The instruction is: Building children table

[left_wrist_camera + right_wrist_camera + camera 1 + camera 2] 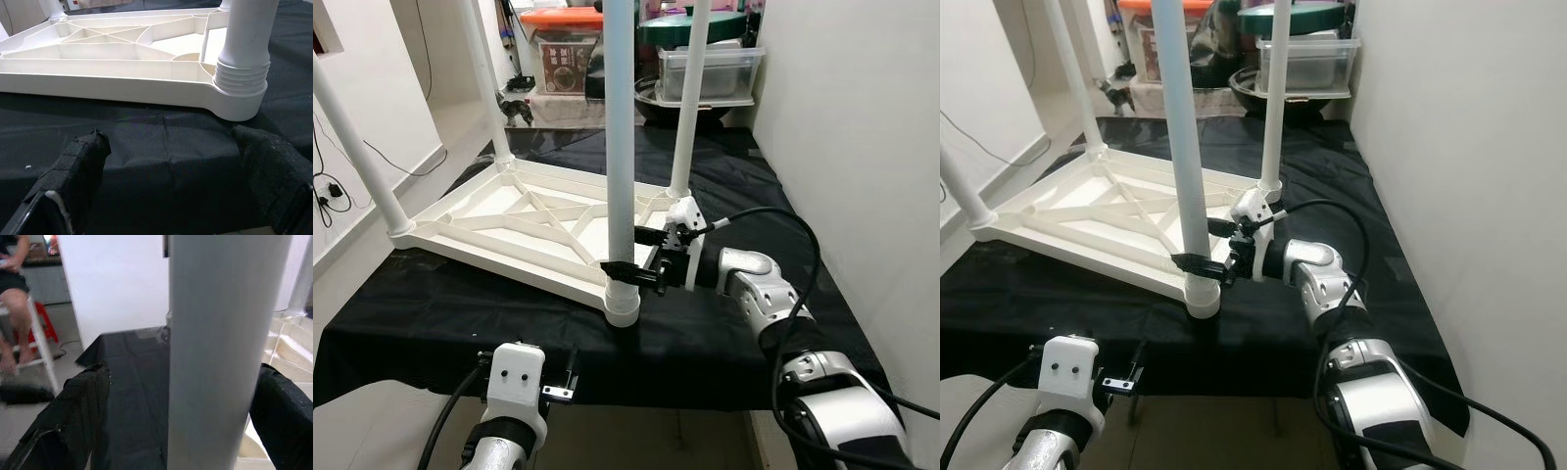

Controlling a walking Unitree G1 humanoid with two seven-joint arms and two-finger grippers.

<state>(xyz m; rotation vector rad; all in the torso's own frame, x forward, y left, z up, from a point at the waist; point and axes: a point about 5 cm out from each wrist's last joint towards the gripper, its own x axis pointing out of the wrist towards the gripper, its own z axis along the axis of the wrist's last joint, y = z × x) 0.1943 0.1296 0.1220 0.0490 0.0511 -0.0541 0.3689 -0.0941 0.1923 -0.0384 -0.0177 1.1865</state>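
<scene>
- Your right end effector [633, 264] has its two fingers on either side of the near white leg [620, 147], low down, just above the screw socket [624, 302]. From here, you likely grip there to twist it in.
- In the right wrist view there is a gap on the left side of the leg, so the grip may not be tight yet.
- The table top [524, 220] lies upside down on the black cloth [431, 313], just behind that end effector, so the legs point up.
- Your left end effector [560, 377] waits open and empty, near the socket corner.
</scene>
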